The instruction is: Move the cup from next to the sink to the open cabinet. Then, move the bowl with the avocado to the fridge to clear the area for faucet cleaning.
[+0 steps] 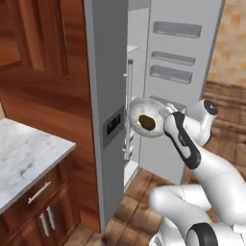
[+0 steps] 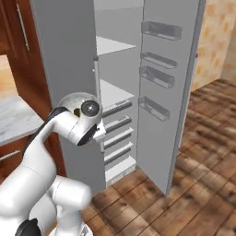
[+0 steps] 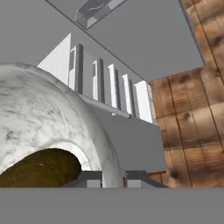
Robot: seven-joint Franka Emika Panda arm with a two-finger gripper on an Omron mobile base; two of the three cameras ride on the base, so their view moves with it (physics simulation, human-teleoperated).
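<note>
Claw (image 3: 114,178) grips tilted bowl (image 1: 139,109), apparently rim, avocado (image 1: 146,122) inside, before fridge (image 1: 108,72).

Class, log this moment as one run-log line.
gripper: shut on bowl rim | avocado: inside bowl | bowl: tilted, at open fridge

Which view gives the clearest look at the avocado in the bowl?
The left base view: the avocado sits whole inside the tilted bowl, held by the gripper before the open fridge. The hand view crops the avocado at the gripper's body and the picture's left edge. In the right base view the arm hides most of it.
</note>
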